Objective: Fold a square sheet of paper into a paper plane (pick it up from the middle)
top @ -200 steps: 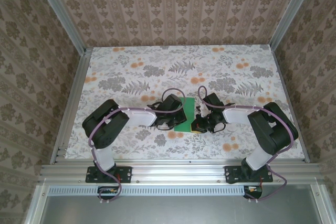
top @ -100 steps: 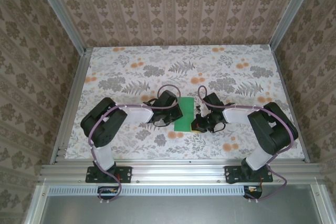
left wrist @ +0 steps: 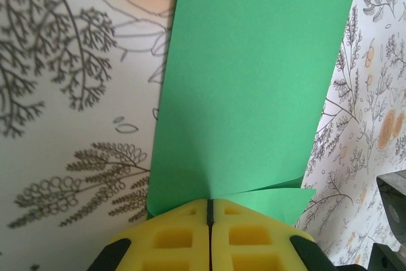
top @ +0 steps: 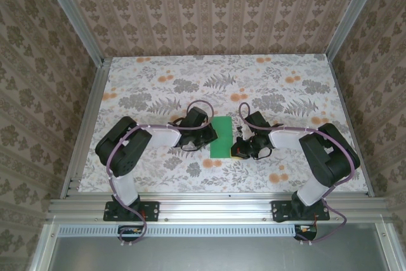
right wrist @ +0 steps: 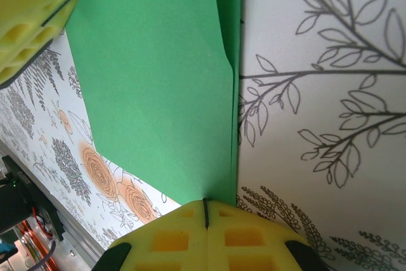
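- Patterned wallpaper walls close in a table covered in a grey fern and orange flower print.
- Left gripper: its yellow foam pads are pressed together, with only a thin dark seam between them.
- At that seam the pad tips meet the near edge of a thin bright-green sheet of paper. A short crease runs off to the right from the contact point. I cannot tell whether the paper is nipped or only touched.
- A second green layer peeks out beneath the upper one, just right of the left pads.
- Right gripper: its yellow foam pads are also closed tight, and the seam sits on the sheet where a long folded edge runs up to the tips. Whether it is gripped or only touched I cannot say.
- One yellow pad of the left gripper shows at the sheet's far corner in the right wrist view.
- From above, the sheet reads as a narrow upright rectangle lying on the table, between the left gripper and the right gripper.
- Both white-and-black arms bend inward from their bases on the near aluminium rail.
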`<act>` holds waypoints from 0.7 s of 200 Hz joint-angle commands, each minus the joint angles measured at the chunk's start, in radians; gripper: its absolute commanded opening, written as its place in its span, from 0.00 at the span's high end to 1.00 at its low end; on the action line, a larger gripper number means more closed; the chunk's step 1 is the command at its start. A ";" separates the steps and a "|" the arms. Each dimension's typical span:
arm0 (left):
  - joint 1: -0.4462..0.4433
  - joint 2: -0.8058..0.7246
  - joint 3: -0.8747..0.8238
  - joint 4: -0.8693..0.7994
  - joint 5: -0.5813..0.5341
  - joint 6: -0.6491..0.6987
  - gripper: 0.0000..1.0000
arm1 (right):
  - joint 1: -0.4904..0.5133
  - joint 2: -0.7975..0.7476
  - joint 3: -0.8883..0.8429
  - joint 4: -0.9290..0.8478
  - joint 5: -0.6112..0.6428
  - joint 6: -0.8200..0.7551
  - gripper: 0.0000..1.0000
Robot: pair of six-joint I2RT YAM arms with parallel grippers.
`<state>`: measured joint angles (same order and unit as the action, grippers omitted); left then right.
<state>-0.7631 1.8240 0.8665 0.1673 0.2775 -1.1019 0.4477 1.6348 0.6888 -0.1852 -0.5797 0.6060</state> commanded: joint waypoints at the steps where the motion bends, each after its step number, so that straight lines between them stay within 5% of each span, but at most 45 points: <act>1: 0.060 0.001 -0.035 -0.075 -0.116 0.055 0.92 | -0.002 0.039 -0.028 -0.128 0.092 -0.001 0.98; 89: 0.114 -0.085 -0.009 -0.126 -0.083 0.124 0.89 | -0.001 0.038 -0.007 -0.123 0.069 0.007 0.98; 140: 0.030 -0.166 0.018 -0.160 -0.065 0.144 0.87 | 0.003 0.034 0.012 -0.109 0.059 0.019 0.96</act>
<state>-0.6827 1.6928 0.8631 0.0509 0.2123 -1.0004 0.4477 1.6390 0.7040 -0.2031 -0.5797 0.6071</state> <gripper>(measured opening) 0.124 0.045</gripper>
